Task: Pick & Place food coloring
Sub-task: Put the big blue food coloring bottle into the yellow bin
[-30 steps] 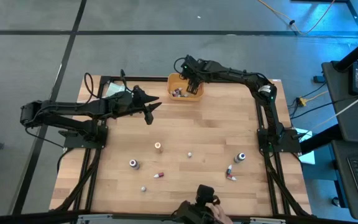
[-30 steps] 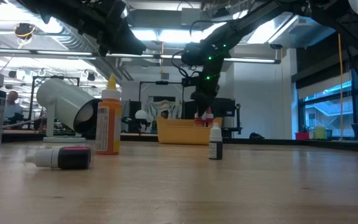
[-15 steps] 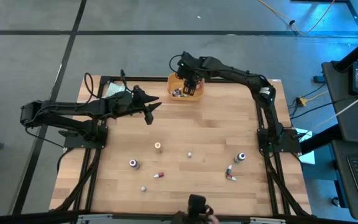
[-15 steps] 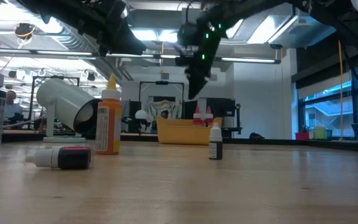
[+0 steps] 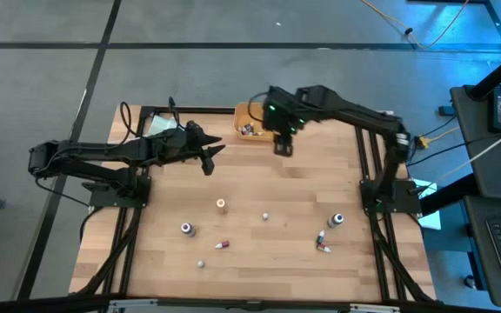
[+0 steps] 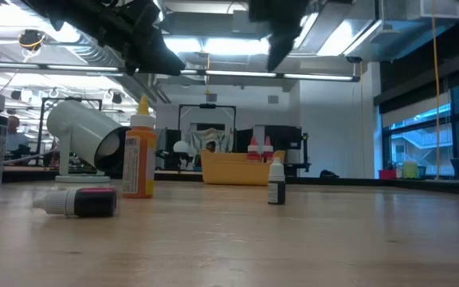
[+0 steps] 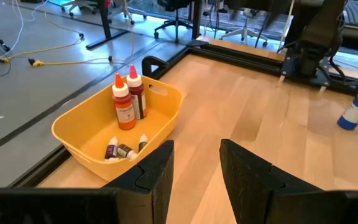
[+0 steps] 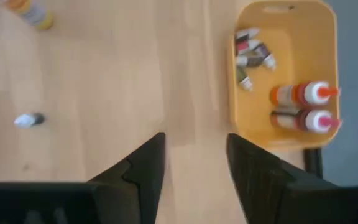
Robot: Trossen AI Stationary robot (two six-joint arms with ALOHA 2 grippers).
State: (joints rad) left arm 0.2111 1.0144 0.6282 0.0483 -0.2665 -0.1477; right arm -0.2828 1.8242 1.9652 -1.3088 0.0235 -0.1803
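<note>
Several small food coloring bottles stand or lie scattered on the near half of the table: an orange one [image 5: 222, 205], a white one [image 5: 265, 215], a red one [image 5: 223, 245] and two near the right side [image 5: 336, 220]. More lie in the orange bin [image 5: 249, 128] at the far edge, where two taller red-capped bottles [image 7: 128, 99] stand upright. My right gripper [image 5: 283, 142] hangs open and empty, high above the table just in front of the bin [image 8: 284, 74]. My left gripper [image 5: 211, 155] waits open over the table's left part.
In the low view an orange bottle [image 6: 139, 151], a small dark bottle [image 6: 276, 182] and a lying dark bottle [image 6: 78, 202] show on the wood, with a white lamp [image 6: 86, 131] behind them. Bare wood lies between the bin and the scattered bottles.
My right gripper has left the space over the bin. It rose and swung toward the table's near edge, and it is now over bare wood in front of the bin. The left arm and the bottles on the table have stayed put.
</note>
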